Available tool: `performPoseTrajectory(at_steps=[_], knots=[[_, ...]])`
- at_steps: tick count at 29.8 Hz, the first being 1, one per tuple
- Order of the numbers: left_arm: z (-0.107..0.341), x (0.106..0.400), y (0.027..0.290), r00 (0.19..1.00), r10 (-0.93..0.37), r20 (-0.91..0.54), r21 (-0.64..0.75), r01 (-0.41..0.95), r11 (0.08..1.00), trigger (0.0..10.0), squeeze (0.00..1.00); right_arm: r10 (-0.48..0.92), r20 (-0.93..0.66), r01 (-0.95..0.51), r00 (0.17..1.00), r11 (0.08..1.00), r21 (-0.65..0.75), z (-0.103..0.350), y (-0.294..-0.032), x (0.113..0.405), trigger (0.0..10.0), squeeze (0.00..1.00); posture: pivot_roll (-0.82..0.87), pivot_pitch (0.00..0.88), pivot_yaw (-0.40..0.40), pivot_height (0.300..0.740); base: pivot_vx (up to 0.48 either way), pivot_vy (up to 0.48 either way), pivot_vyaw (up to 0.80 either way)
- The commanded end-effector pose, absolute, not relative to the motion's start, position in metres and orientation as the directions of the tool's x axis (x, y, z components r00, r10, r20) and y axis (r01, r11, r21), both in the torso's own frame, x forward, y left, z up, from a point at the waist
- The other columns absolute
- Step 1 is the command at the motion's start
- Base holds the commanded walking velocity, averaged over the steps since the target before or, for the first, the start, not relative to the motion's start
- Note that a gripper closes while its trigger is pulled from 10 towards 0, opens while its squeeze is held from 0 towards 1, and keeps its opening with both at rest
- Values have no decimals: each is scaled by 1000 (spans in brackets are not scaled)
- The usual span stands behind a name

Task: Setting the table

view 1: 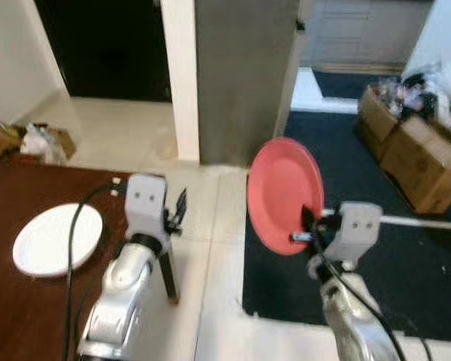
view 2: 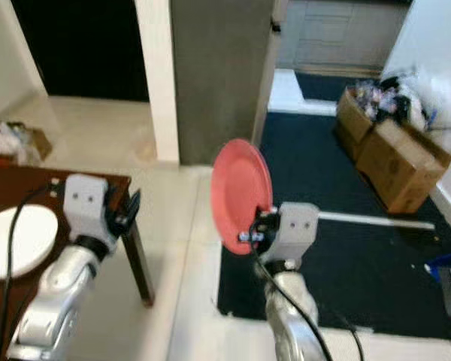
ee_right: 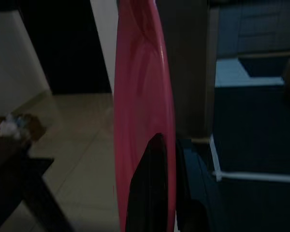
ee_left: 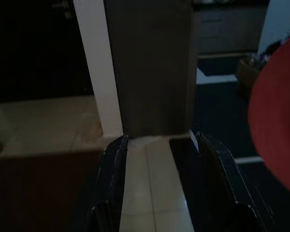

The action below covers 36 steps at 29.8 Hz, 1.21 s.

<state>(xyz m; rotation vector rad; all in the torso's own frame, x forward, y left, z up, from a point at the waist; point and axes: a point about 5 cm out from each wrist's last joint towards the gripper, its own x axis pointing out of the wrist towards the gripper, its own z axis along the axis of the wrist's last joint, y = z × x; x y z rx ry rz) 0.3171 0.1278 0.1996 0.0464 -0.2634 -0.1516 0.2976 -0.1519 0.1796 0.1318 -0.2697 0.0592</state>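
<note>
Item 1, nearest: my right gripper, fingers pinched on the lower rim of a red plate. I hold the plate up on edge in the air, over the border of the pale floor and the dark rug, well apart from the table. It looks like thin, stiff plastic: I judge it light, unlikely to break, but smooth, and it could pivot or slip in a rim pinch. The rim is the only sensible hold; the face offers nothing to grip.

Item 2: my left gripper, fingers spread apart and empty, hanging just past the corner of the brown table.

Item 3: a white plate, lying flat on the table near its edge.

Item 4, farther: a grey pillar and white door frame.

Item 5, farthest: cardboard boxes full of clutter at the rug's far side.
</note>
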Motion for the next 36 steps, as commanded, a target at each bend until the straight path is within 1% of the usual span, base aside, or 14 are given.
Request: performPoseTrajectory(at_steps=[1,5,6,10,12,16,19,25,29,33,36], knots=[[195,316,134,962,-141,234,77,126,989,10000,0,55,272,-91,961,988,121,180,-147,297,10000,0,89,82,72,740,480,0,0],[195,317,134,962,-140,235,77,125,989,10000,0,68,281,-106,957,987,123,182,-146,297,10000,0,90,83,72,740,480,0,0],[196,316,134,961,-140,239,79,125,989,10000,0,104,291,-149,951,980,136,186,-142,298,10000,0,91,83,72,740,480,0,0],[196,315,134,960,-142,240,78,127,989,10000,0,152,301,-207,942,965,161,189,-137,297,10000,0,91,83,72,740,414,0,0],[198,313,133,958,-156,241,71,143,987,10000,0,197,306,-264,931,945,193,192,-132,297,10000,0,92,85,70,740,0,0,0],[201,310,133,951,-190,244,61,180,982,10000,0,224,308,-301,925,925,233,193,-129,296,10000,0,95,86,69,740,0,0,0],[201,306,130,943,-245,226,27,245,969,10000,0,235,308,-320,922,910,264,193,-127,295,10000,0,96,88,69,740,0,0,0],[204,302,123,932,-302,199,-24,312,950,10000,0,250,303,-339,920,895,289,194,-126,294,10000,0,96,91,70,740,0,0,0],[206,303,122,934,-295,200,-43,309,950,10000,0,246,299,-334,922,897,290,194,-126,295,10000,0,95,91,70,740,0,0,773],[209,305,124,941,-282,187,-52,297,954,10000,0,241,302,-336,922,885,322,195,-127,295,10000,0,96,88,70,740,0,0,792],[210,305,126,945,-281,169,-35,291,956,10000,0,245,303,-342,921,881,327,196,-126,295,10000,0,97,86,71,740,0,0,788]])
